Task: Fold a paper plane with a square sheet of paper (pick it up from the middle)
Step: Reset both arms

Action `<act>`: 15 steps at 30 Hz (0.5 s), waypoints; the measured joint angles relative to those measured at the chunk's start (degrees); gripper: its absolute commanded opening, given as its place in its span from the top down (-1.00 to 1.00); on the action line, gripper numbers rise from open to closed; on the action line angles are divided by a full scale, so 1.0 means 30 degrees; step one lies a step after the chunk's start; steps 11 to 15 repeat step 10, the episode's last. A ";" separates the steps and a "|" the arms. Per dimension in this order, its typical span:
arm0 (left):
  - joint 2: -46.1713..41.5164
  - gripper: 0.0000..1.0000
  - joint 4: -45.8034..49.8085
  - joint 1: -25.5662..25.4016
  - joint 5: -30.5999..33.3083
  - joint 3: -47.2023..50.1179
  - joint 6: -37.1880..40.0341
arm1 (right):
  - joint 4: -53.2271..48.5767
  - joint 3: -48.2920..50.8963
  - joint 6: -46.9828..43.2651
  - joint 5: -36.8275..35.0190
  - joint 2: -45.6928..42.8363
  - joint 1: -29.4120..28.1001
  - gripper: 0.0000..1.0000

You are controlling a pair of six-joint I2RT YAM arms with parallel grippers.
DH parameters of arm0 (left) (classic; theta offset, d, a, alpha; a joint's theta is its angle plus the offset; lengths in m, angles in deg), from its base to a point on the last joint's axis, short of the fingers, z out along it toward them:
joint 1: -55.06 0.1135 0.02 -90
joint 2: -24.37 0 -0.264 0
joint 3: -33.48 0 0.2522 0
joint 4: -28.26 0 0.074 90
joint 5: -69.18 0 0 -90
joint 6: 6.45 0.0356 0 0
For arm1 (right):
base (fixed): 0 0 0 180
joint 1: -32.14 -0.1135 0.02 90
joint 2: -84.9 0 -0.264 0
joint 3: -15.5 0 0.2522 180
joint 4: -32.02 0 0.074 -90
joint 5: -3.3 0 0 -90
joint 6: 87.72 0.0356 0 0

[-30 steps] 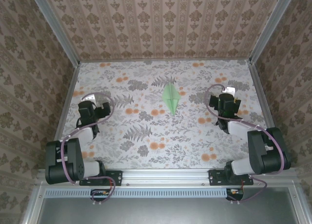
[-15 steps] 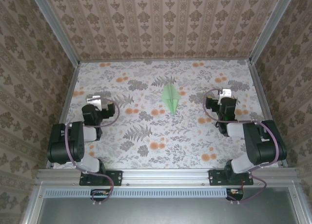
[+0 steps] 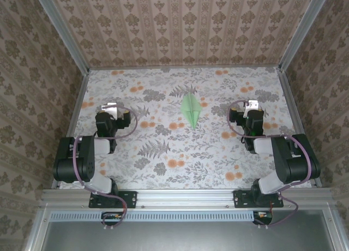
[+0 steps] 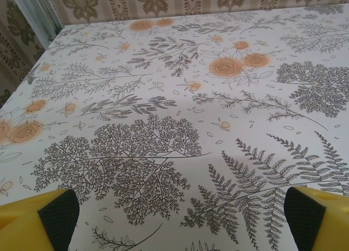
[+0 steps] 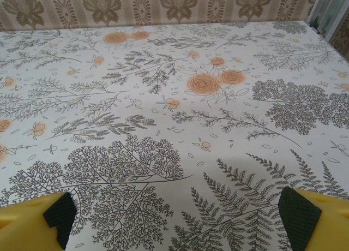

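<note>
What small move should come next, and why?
Probably just park and call it done: the paper plane already lies folded as a pointed dart, and the left fingers and right fingers stand open, empty, well clear of it.

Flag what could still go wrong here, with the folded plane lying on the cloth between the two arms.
1. The paper plane lies loose on the tablecloth, held by nothing; its creases may spring open, or a passing arm could knock it.
2. The left gripper and right gripper stand open and seem low over the cloth; a finger might snag it and drag the plane.
</note>
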 measured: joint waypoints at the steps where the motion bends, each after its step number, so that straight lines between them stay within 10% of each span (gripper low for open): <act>1: 0.0000 -1.00 0.0007 -0.0036 0.0066 0.0000 0.0029 | 0.0000 0.0000 0.0000 0.0007 0.0000 0.0000 -0.99; 15: 0.0000 -1.00 0.0066 -0.0029 0.0102 -0.0029 0.0066 | 0.0007 0.0000 0.0000 0.0080 0.0000 0.0000 -1.00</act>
